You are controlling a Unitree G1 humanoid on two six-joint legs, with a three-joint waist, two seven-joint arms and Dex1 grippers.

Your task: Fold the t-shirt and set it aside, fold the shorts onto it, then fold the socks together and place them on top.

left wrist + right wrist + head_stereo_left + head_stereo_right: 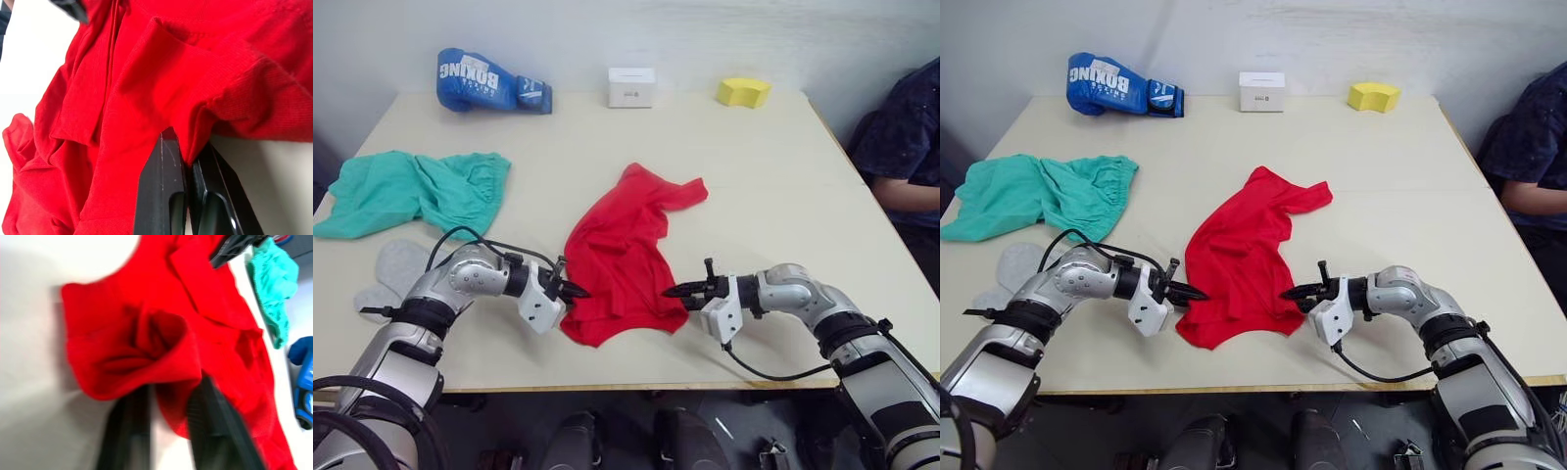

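The red t-shirt [622, 245] lies crumpled in the middle of the table. My left gripper [579, 290] is at its near left edge, shut on a fold of the red cloth [146, 73]. My right gripper [671, 291] is at the shirt's near right edge, open, with a bunched fold of the shirt [146, 342] between its fingers [210, 416]. The teal-green shorts [411, 191] lie spread at the far left. The light grey socks [396, 269] lie beside my left arm, partly hidden by it.
A blue boxing glove [489, 83], a white box [631, 86] and a yellow block [744, 92] stand along the table's far edge [783, 196]. A person in dark clothing [911, 137] sits at the right side.
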